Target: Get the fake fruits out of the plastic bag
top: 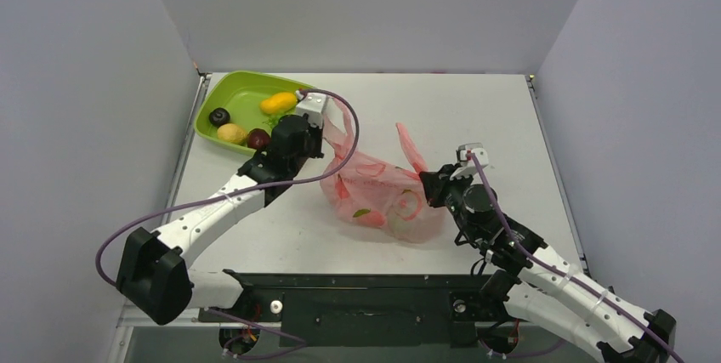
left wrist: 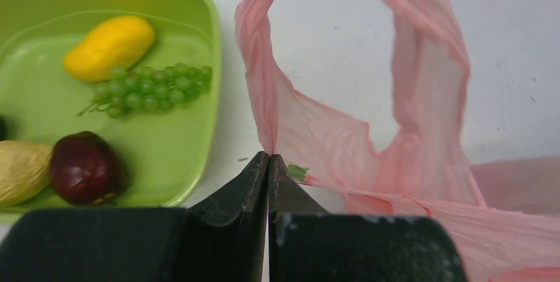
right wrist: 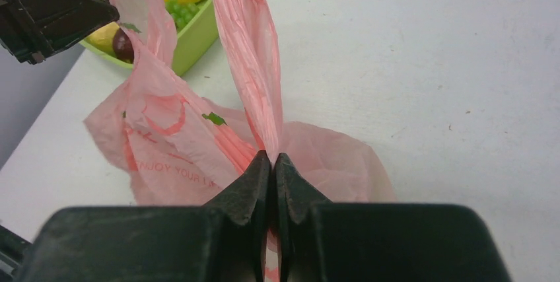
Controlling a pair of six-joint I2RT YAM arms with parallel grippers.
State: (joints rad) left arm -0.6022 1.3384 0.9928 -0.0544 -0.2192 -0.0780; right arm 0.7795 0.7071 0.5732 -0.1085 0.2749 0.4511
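Observation:
The pink plastic bag (top: 378, 197) hangs over the middle of the table, its two loop handles raised. My left gripper (top: 324, 154) is shut on the bag's left edge at the foot of one handle (left wrist: 269, 156). My right gripper (top: 426, 183) is shut on the bag's right side at the foot of the other handle (right wrist: 272, 158). A dark purple plum (top: 219, 116), a yellow lemon (top: 231, 133) and a dark red apple (top: 258, 138) lie in the green tray. Red and green shapes (top: 367, 215) are printed on the bag.
The lime-green tray (top: 241, 91) stands at the back left and also holds a yellow-orange mango (top: 278, 103) and green grapes (left wrist: 148, 89). Grey walls enclose the table on three sides. The black base rail (top: 357, 303) runs along the near edge.

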